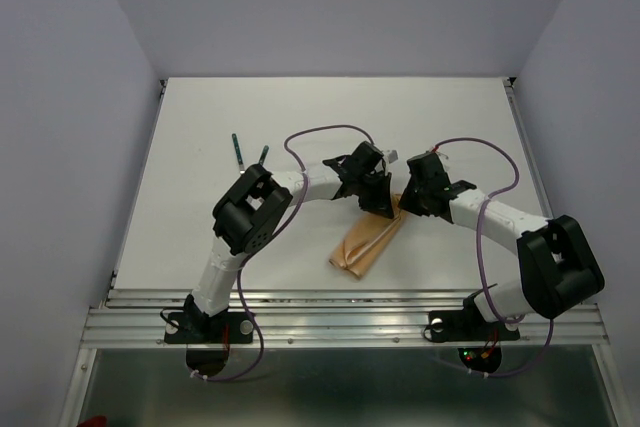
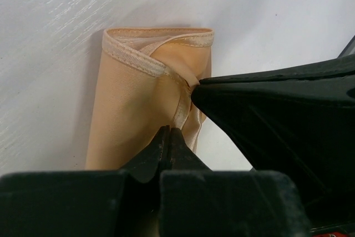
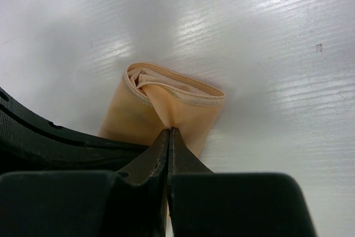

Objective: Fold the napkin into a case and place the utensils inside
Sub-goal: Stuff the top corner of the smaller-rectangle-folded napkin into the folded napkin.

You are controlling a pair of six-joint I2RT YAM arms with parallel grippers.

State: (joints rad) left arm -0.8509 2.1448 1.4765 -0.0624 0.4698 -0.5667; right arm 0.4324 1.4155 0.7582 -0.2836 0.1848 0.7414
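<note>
The work surface is a white table point(image 1: 200, 217) with a faint wood-grain texture, enclosed on three sides by plain pale lavender walls point(image 1: 60, 97). A ribbed aluminium rail point(image 1: 340, 309) runs along the near edge and carries both arm bases. Purple cables point(image 1: 322, 131) loop above the arms. The case point(image 1: 366, 245) lies on the table slightly right of centre and nearer the rail than the far wall. It is a narrow peach-tan oblong set diagonally, its near end pointing toward the rail and its far end under the two wrists. The far end is the open mouth, bordered by a stitched hem; the wrist views show cloth folds inside it. The left gripper point(image 2: 169, 137) has its fingers pressed together on the case just behind the hem, with a pinch of cloth between the tips. The right gripper point(image 3: 168, 136) is likewise fully closed on the mouth edge, with cloth drawn up into the tips. In the left wrist view, the right gripper's black finger meets the hem beside the left gripper. The utensils point(image 1: 238, 151) lie on the table to the left and further back, well apart from the case: two slim dark green pieces, close to each other.
</note>
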